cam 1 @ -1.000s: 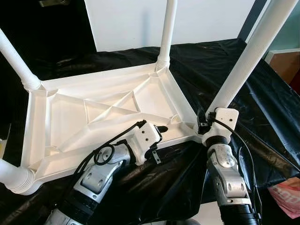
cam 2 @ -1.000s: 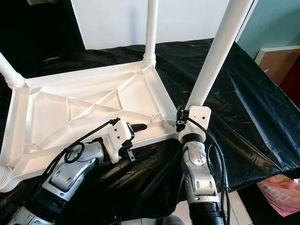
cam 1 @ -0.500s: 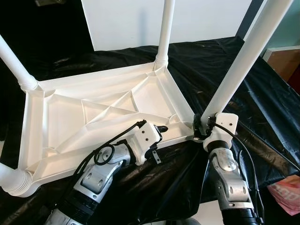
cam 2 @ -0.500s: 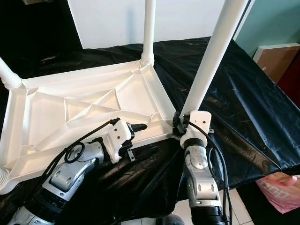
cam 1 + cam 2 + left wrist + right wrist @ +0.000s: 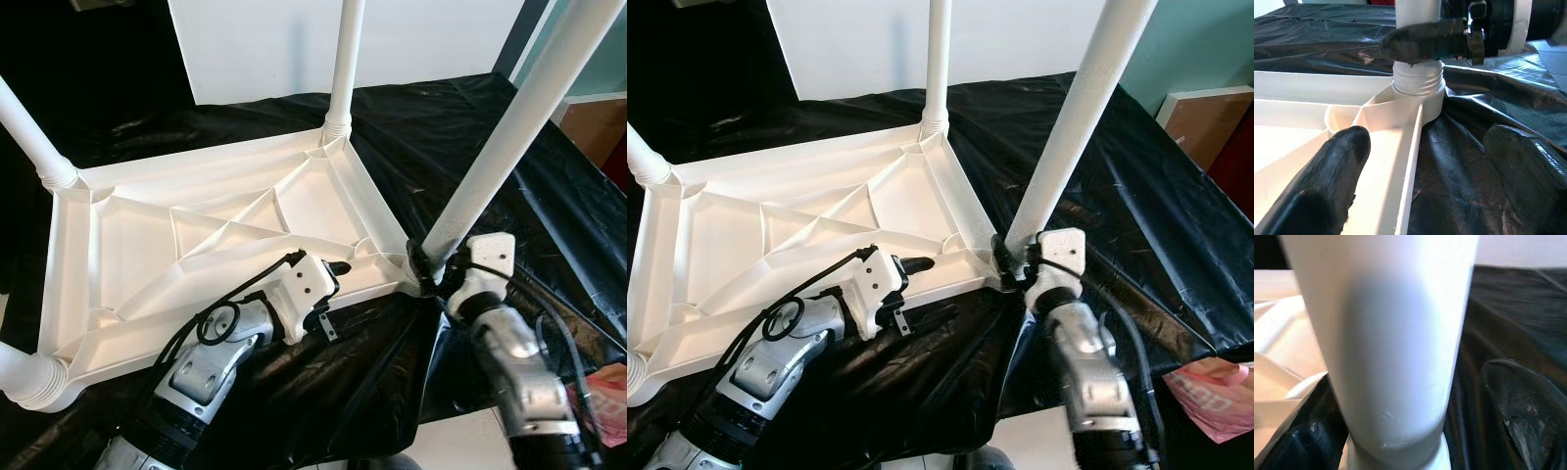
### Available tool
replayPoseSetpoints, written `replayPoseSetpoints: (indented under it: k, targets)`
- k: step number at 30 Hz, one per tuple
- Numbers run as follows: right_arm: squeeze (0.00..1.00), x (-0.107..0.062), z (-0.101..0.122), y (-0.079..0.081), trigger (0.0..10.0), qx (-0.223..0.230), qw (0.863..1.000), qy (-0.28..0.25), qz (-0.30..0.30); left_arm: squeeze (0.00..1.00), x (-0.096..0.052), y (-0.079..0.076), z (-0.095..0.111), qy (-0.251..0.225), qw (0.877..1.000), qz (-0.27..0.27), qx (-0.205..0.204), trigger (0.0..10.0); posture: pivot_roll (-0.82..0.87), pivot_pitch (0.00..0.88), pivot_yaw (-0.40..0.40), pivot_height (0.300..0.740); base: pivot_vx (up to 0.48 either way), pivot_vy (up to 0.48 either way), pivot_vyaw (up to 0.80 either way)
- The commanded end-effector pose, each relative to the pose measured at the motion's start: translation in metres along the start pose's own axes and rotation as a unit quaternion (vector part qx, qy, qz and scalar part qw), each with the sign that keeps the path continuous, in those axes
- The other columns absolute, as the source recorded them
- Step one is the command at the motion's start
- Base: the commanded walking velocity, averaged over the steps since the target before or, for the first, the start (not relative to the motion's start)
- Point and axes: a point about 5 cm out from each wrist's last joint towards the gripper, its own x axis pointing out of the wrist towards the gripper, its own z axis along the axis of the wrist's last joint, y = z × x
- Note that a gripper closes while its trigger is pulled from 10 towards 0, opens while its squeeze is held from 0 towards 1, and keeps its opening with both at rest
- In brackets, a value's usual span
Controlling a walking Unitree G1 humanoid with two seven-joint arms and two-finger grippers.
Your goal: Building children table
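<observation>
The table [image 5: 225, 235] lies upside down on a counter [image 5: 549, 196] draped in black sheet, occupying the centre and left of the frame. Three legs stand in its corner sockets at upper left, upper centre and lower left. The fourth leg [image 5: 509, 137] rises from the lower-right corner, leaning toward the upper right.

The right hand [image 5: 428, 269] is open around this leg at its base, fingers either side of the tube just above the threaded collar [image 5: 1418, 81]. In the right wrist view the fingers [image 5: 1513, 406] bracket the leg; they are not clenched.

The left hand [image 5: 338, 269] rests at the near rim, fingers spread, one over the rim and one over the sheet, grasping nothing.

Judgement: the plastic looks light, rigid and smooth, so the leg may slip when twisted. Best hold is low, near the collar; the ribbed rim suits bracing.
</observation>
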Motion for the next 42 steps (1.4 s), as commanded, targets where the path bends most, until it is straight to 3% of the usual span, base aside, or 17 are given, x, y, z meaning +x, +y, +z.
replayPoseSetpoints:
  k: [1, 4, 7, 11, 13, 14, 15, 16, 17, 28, 29, 30, 31, 42]
  targets:
    - [0.0, 0.0, 0.0, -0.004, 10.0, 0.005, 1.0, -0.001, 0.015, 0.0, 0.002, -0.003, -0.001, 0.005, 1.0, -0.027, 0.005, 10.0, -0.02, 0.131, -0.039, 0.74, 0.0, 0.0, 0.0]
    - [0.0, 0.004, 0.002, -0.005, 10.0, 0.001, 0.999, -0.003, 0.04, 0.0, 0.002, -0.003, -0.001, 0.008, 1.0, -0.028, 0.008, 10.0, -0.02, 0.13, -0.037, 0.74, 0.0, 0.0, 0.0]
    - [0.0, 0.01, 0.0, -0.001, 10.0, -0.008, 0.993, 0.009, 0.113, 0.0, 0.003, -0.002, 0.0, 0.007, 1.0, -0.029, 0.009, 10.0, -0.02, 0.129, -0.033, 0.74, 0.0, 0.0, 0.0]
    - [0.0, 0.015, -0.005, 0.002, 10.0, -0.015, 0.986, 0.024, 0.163, 0.0, 0.003, -0.001, 0.0, 0.008, 1.0, -0.028, 0.011, 10.0, -0.02, 0.128, -0.032, 0.74, 0.0, 0.0, 0.0]
    - [0.0, 0.015, -0.005, 0.002, 10.0, -0.015, 0.986, 0.024, 0.163, 0.0, 0.003, -0.001, 0.0, 0.008, 1.0, -0.028, 0.011, 10.0, -0.02, 0.128, -0.032, 0.74, 0.0, 0.0, 0.0]
    - [0.0, 0.017, -0.006, 0.003, 6.8, -0.018, 0.984, 0.026, 0.173, 0.0, 0.003, -0.001, 0.0, 0.008, 1.0, -0.028, 0.012, 10.0, -0.01, 0.126, -0.032, 0.74, 0.0, 0.0, 0.0]
    - [0.0, 0.019, -0.007, 0.003, 0.8, -0.023, 0.983, 0.028, 0.182, 0.0, 0.003, 0.0, 0.001, 0.008, 1.0, -0.027, 0.013, 10.0, -0.01, 0.124, -0.034, 0.74, 0.0, 0.0, 0.0]
    - [0.0, 0.019, -0.007, 0.003, 0.8, -0.023, 0.983, 0.028, 0.182, 0.0, 0.003, 0.0, 0.001, 0.008, 1.0, -0.027, 0.013, 10.0, -0.01, 0.124, -0.034, 0.74, 0.0, 0.0, 0.0]
    - [0.0, 0.02, -0.01, 0.002, 0.0, -0.027, 0.981, 0.032, 0.189, 0.0, 0.002, 0.001, 0.001, 0.008, 1.0, -0.025, 0.013, 10.0, 0.0, 0.123, -0.034, 0.74, 0.0, 0.0, 0.0]
    - [0.0, 0.017, -0.02, -0.002, 0.0, -0.033, 0.98, 0.049, 0.193, 0.0, 0.0, 0.002, 0.001, 0.01, 1.0, -0.021, 0.015, 10.0, 0.0, 0.126, -0.032, 0.74, 0.0, 0.0, 0.0]
    - [0.0, 0.017, -0.021, -0.003, 6.4, -0.035, 0.981, 0.05, 0.184, 0.0, 0.0, 0.002, 0.001, 0.011, 1.0, -0.022, 0.015, 10.0, 0.0, 0.128, -0.031, 0.74, 0.0, 0.0, 0.0]
    - [0.0, 0.017, -0.021, -0.003, 6.4, -0.035, 0.981, 0.05, 0.184, 0.0, 0.0, 0.002, 0.001, 0.011, 1.0, -0.022, 0.015, 10.0, 0.0, 0.128, -0.031, 0.74, 0.0, 0.0, 0.0]
    - [0.0, 0.016, -0.022, -0.005, 10.0, -0.037, 0.983, 0.05, 0.171, 0.0, 0.0, 0.002, 0.001, 0.011, 1.0, -0.022, 0.015, 10.0, 0.0, 0.128, -0.03, 0.74, 0.0, 0.0, 0.0]
    - [0.0, 0.015, -0.031, -0.009, 10.0, -0.034, 0.993, 0.066, 0.09, 0.0, 0.001, 0.002, 0.0, 0.011, 0.999, -0.025, 0.016, 10.0, -0.01, 0.128, -0.028, 0.74, 0.0, 0.0, 0.0]
